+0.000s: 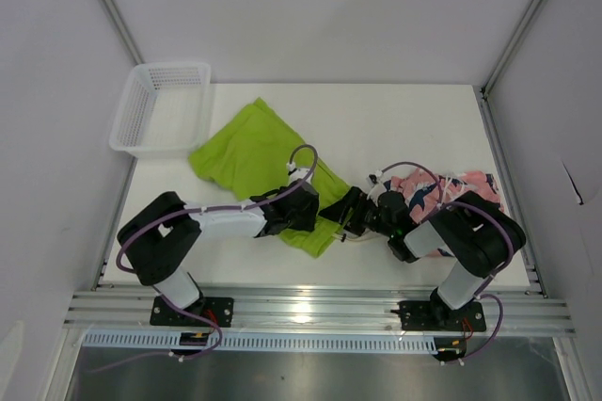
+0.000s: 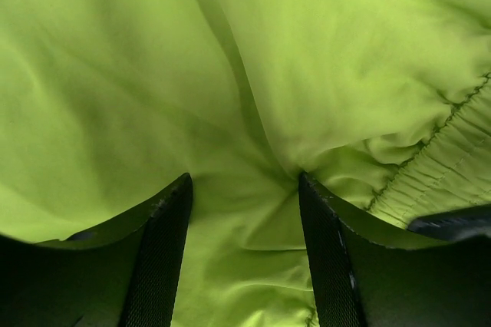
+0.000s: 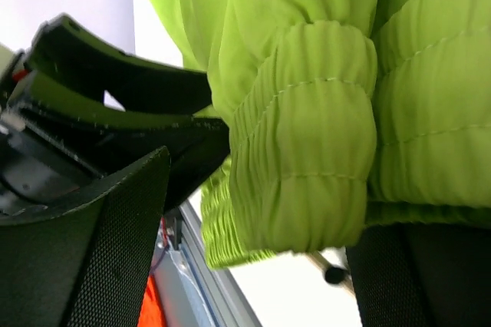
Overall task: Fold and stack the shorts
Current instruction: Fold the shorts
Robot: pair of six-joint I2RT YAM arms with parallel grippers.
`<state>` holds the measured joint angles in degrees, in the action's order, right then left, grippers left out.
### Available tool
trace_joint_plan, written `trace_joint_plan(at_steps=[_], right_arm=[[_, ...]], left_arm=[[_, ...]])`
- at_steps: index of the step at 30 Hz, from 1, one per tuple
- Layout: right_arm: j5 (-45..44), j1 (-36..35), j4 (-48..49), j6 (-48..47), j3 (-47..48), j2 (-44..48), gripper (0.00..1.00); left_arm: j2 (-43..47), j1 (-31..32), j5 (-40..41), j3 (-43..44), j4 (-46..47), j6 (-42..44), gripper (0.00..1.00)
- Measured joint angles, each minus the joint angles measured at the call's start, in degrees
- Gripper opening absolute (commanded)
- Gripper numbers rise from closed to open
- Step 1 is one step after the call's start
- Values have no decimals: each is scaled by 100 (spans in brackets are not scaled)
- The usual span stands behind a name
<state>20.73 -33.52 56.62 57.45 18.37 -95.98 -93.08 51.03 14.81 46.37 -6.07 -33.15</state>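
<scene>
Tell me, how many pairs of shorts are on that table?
2. The green shorts lie mid-table, both grippers at their near edge. The pink shorts sit bunched at the right, partly hidden by the right arm. None show in the basket.

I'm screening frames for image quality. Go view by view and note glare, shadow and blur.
Top external: even light, sharp, with glare on the metal rail. Left wrist: lime-green shorts fill the frame, soft-focused, with shadowed folds between the dark fingers. Right wrist: waistband reasonably sharp, near finger blurred, background overexposed white.
</scene>
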Motion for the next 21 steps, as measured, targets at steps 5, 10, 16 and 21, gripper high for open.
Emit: trace_joint_plan(at_steps=[5, 10, 16, 21], right_arm=[[-461, -216, 131, 282, -118, -4, 72], [-813, -291, -409, 334, -151, 208, 40], [-973, -205, -2264, 35, 181, 951, 19], [-575, 337, -4188, -636, 931, 1582, 8]], left_arm=[[0, 315, 251, -4, -28, -472, 61], [133, 474, 321, -107, -50, -896, 62], [612, 529, 326, -127, -501, -981, 68], [1349, 260, 407, -90, -831, -778, 69]])
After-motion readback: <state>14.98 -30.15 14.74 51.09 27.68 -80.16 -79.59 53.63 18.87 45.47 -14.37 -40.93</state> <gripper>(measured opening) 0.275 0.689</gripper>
